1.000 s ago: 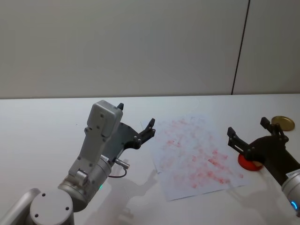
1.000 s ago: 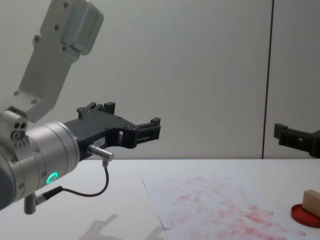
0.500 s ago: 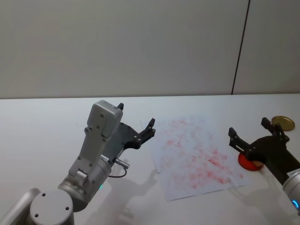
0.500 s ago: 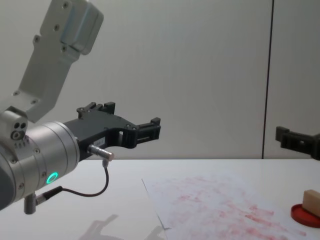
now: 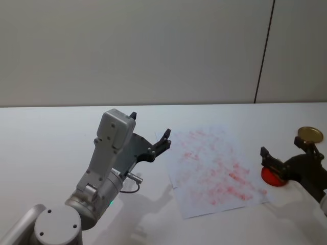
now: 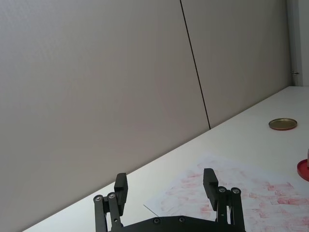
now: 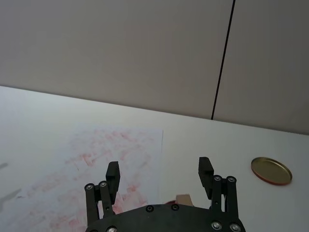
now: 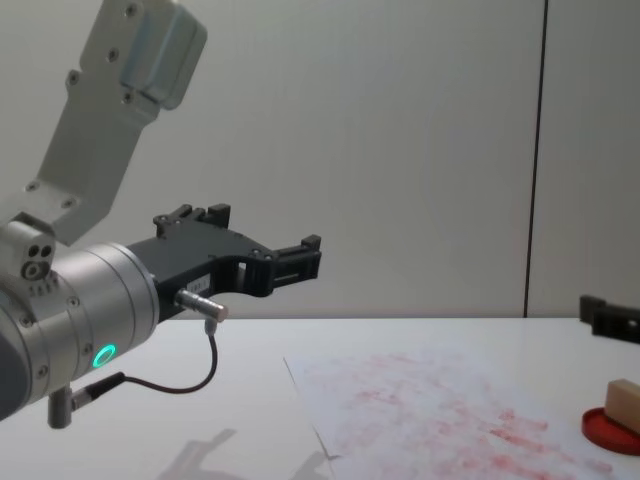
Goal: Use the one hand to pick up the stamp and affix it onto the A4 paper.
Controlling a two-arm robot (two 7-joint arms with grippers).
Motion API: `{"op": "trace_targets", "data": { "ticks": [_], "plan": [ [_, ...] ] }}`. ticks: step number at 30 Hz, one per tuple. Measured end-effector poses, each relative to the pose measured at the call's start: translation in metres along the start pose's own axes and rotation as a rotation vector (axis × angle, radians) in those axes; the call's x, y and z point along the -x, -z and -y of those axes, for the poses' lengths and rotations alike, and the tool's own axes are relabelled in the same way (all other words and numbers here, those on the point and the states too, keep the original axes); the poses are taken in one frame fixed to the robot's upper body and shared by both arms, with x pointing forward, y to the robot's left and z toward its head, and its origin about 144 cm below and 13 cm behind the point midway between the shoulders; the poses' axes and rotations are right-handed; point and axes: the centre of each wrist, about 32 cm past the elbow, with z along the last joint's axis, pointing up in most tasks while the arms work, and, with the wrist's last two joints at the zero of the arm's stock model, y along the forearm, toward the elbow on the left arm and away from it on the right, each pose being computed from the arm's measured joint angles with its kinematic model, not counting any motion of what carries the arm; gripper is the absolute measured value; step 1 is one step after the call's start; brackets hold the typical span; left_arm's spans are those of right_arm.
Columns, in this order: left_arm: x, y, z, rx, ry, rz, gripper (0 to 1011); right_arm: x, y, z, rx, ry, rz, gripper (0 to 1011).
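Right claw [image 5: 282, 149], fingers spread apart and holding nothing, hovers over the right side of the bench [image 5: 51, 133]. In the chest view one of its fingers [image 8: 610, 318] sits above the stamp [image 8: 622, 402], clear of it. The stamp, a tan wooden block, stands upright on the round red ink pad [image 8: 608, 433], just beside the right edge of the A4 paper [image 5: 214, 169]. The paper lies flat, blotched with pinkish-red ink. A round gold lid [image 5: 309, 133] lies farther back on the right. Left claw [image 5: 149, 127], also spread and empty, is raised at the paper's left edge.
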Motion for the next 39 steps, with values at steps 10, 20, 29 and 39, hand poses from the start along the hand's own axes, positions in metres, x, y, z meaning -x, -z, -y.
{"op": "trace_targets", "data": {
  "ticks": [10, 20, 29, 39],
  "plan": [
    [0.000, 0.000, 0.000, 0.000, 0.000, 0.000, 993, -0.004, 0.016, 0.012, 0.073, -0.010, -0.012, 1001],
    [0.000, 0.000, 0.000, 0.000, 0.000, 0.000, 993, -0.001, 0.032, 0.021, 0.124, -0.013, -0.021, 1001],
    [0.000, 0.000, 0.000, 0.000, 0.000, 0.000, 993, 0.001, 0.041, 0.023, 0.121, 0.014, -0.006, 1001],
    [0.000, 0.000, 0.000, 0.000, 0.000, 0.000, 993, 0.000, 0.047, 0.019, 0.110, 0.041, 0.006, 1001]
  ]
}}
